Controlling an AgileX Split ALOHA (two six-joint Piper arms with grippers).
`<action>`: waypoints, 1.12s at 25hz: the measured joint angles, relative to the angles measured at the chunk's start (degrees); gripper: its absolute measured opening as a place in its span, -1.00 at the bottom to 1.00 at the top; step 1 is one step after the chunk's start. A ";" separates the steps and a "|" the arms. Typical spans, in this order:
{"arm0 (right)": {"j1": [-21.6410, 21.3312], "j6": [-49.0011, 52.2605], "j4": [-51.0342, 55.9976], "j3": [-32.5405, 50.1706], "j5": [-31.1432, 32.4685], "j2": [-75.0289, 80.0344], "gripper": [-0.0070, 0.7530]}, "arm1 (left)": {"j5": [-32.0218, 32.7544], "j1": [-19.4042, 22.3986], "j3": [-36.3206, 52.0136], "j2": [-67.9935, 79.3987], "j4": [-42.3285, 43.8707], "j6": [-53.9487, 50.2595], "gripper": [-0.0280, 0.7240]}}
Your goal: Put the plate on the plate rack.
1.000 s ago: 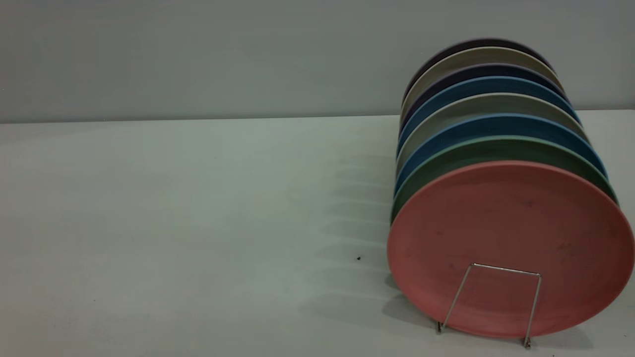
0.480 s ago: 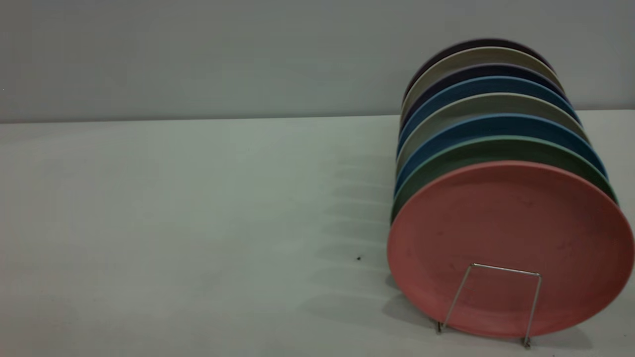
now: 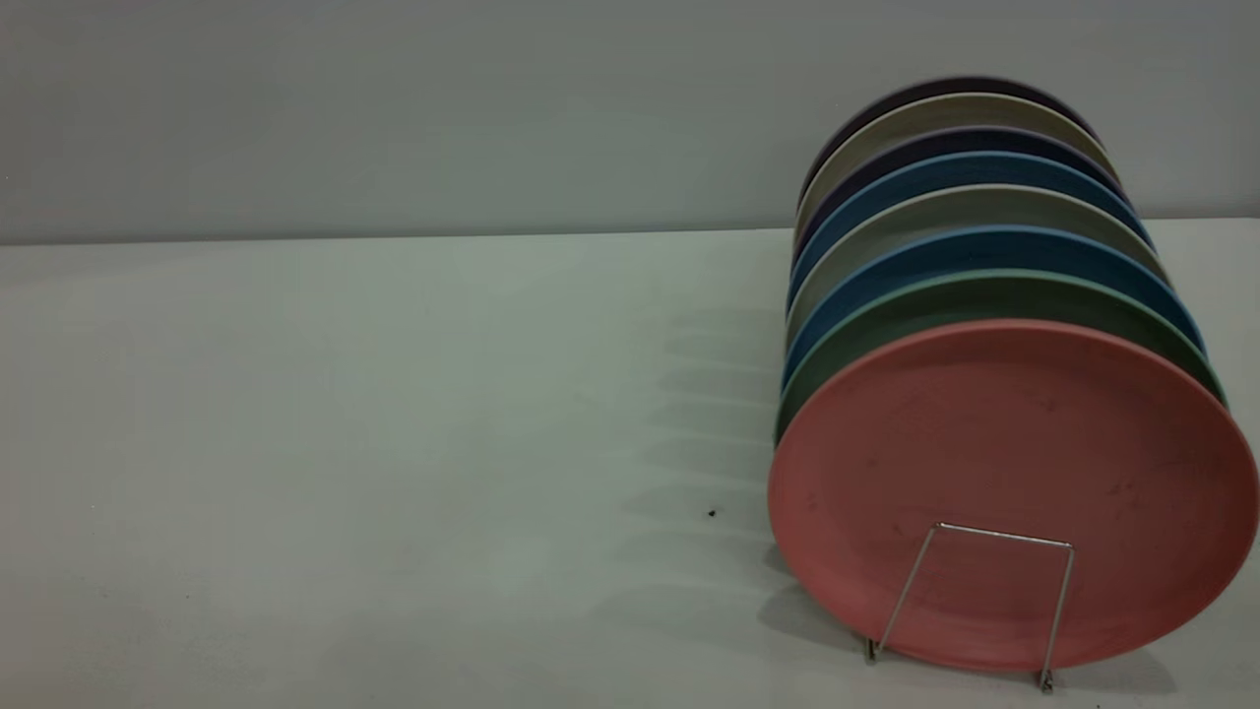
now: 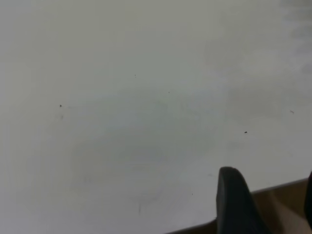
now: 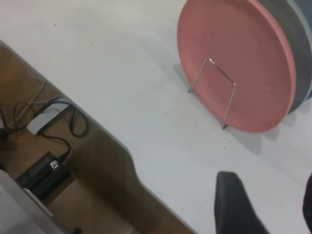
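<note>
The salmon-pink plate (image 3: 1014,443) stands on edge at the near end of the plate rack (image 3: 1004,535), leaning behind the rack's front wire loop, at the right of the table. The right wrist view shows the same plate (image 5: 243,53) and the rack's loop (image 5: 222,71) some way off from my right gripper (image 5: 268,178), which is open and holds nothing. My left gripper (image 4: 269,175) hangs open over bare table beside the table's edge, also holding nothing. Neither gripper appears in the exterior view.
Behind the pink plate, a green plate (image 3: 984,295), blue plates (image 3: 984,246) and several grey and dark ones fill the rack. Off the table edge (image 5: 122,146), cables and a black box (image 5: 44,170) lie below. A wall rises behind the table.
</note>
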 joint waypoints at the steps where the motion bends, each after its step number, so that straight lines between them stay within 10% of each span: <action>1: 0.00 0.00 0.00 0.00 0.00 0.00 -0.03 | -0.07 0.00 0.00 0.00 0.00 0.00 0.09; 22: -0.70 0.00 -0.02 0.05 0.00 0.00 -0.03 | -0.12 0.00 0.00 0.00 0.04 0.00 0.09; 28: -14.26 0.00 -0.02 0.10 -0.04 0.00 -0.03 | -0.12 1.95 0.00 0.00 0.06 0.07 0.09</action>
